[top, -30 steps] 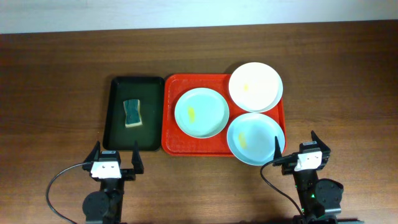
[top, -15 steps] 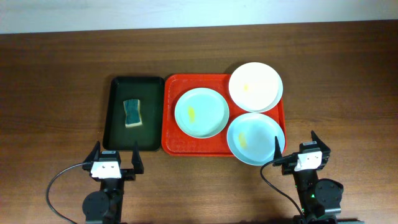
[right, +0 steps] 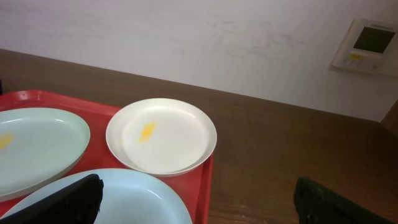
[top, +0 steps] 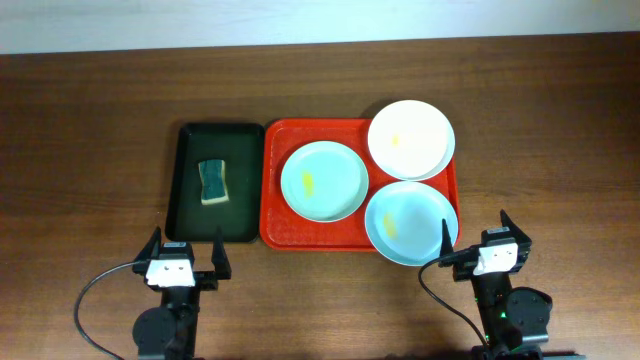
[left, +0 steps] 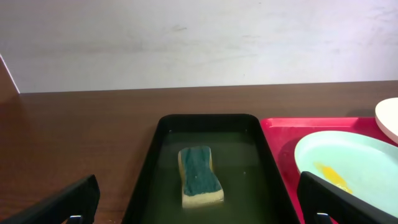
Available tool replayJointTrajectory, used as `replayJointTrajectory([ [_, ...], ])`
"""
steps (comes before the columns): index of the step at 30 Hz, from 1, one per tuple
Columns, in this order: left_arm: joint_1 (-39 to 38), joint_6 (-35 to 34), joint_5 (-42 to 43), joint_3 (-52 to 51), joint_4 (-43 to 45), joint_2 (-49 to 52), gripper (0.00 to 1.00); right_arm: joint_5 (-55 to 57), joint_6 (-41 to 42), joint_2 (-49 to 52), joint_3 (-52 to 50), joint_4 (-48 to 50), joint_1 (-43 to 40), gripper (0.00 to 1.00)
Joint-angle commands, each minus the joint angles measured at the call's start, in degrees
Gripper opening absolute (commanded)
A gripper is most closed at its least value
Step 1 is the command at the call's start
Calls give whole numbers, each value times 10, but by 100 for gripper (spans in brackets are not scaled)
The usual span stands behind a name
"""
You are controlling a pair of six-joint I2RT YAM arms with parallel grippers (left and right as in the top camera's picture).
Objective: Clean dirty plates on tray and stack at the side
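- Centre of table (top: pixel 90 130), a little toward 3 o'clock: red tray (top: pixel 285 236), long sides running 9 to 3 o'clock, three plates lying flat on it.
- In the 9 o'clock half of that tray: blue-green plate (top: pixel 323 180), wholly inside the rim, with a yellow smear (top: pixel 308 184) just toward 9 o'clock from its middle.
- At the 1 o'clock corner: white plate (top: pixel 411 139), overhanging the rim at 12 and 3 o'clock, with a yellow smear (top: pixel 400 139) near its middle.
- At the 5 o'clock corner: pale blue plate (top: pixel 411 222), reaching out past the rim at 6 o'clock, with a faint yellow smear (top: pixel 388 225) toward 9 o'clock.
- Rim to rim, the white plate and the pale blue plate; touching or overlapping, cannot tell. Just beside both, the blue-green plate.
- At 9 o'clock of the red tray, just beside it: green tray (top: pixel 240 150), smaller and dark, holding a sponge (top: pixel 213 182) with its green face up, its length lying 12 to 6 o'clock.
- At the table's 7 o'clock: left fingers (left: pixel 65 202), spread wide, gripping nothing, pointing toward 12 o'clock at the green tray's near rim.
- At the table's 5 o'clock: right fingers (right: pixel 62 202), spread wide and empty, one tip seen over the near edge of the pale blue plate; contact not clear.
- Beyond the table at 12 o'clock: pale wall (right: pixel 186 37), with a small wall panel (right: pixel 372 43) toward 2 o'clock in the right wrist view.
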Motion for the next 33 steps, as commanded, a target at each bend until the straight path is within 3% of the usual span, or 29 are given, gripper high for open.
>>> replayJointTrajectory([
  [1,-2,11,10,-2,2,-3,99,9,-2,1,-3,-3,-4,98],
  [25,-2,11,11,-1,2,-3,99,9,-2,1,-3,-3,-4,98],
  [33,-2,11,60,34,-15,-3,99,9,-1,1,-3,-3,-4,98],
])
